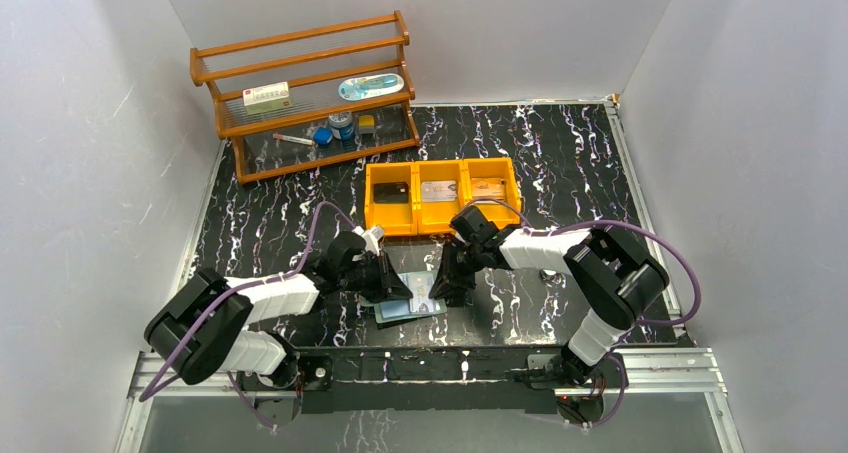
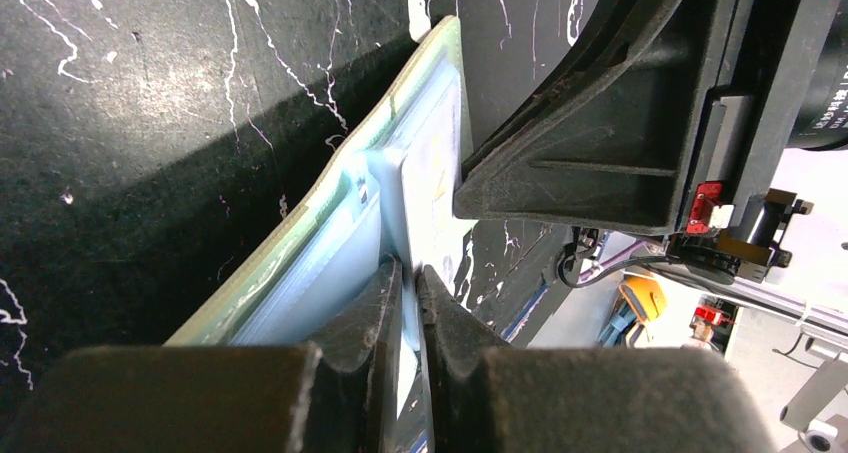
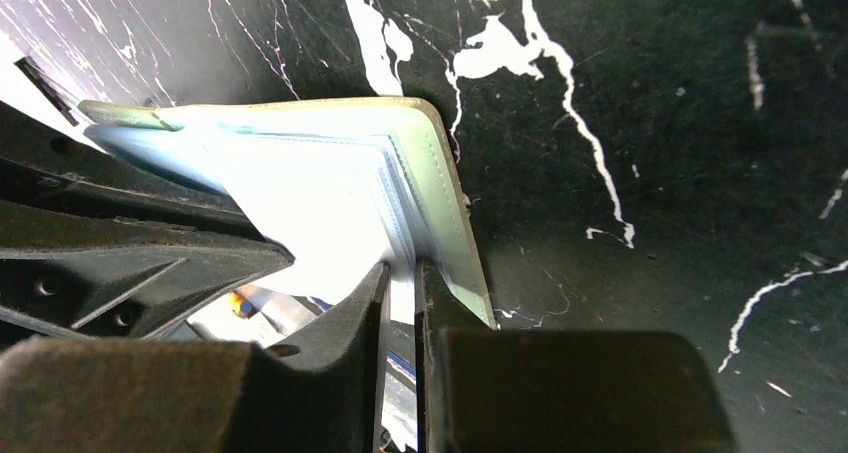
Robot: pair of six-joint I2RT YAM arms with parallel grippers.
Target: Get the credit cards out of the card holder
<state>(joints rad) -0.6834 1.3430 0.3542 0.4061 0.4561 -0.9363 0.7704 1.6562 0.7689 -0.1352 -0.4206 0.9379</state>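
The card holder lies open on the black marbled table near the front edge, with a pale green cover and translucent bluish sleeves. One pale leaf stands up between my two grippers. My left gripper is shut on that leaf's edge in the left wrist view, beside the holder's cover. My right gripper is shut on the opposite edge, next to the green cover. I cannot tell whether a card sits inside the pinched leaf. A silvery-grey card and a tan card lie in the orange bin.
The orange three-compartment bin stands just behind the grippers, with a dark item in its left compartment. A wooden shelf rack with small items stands at the back left. White walls close in both sides.
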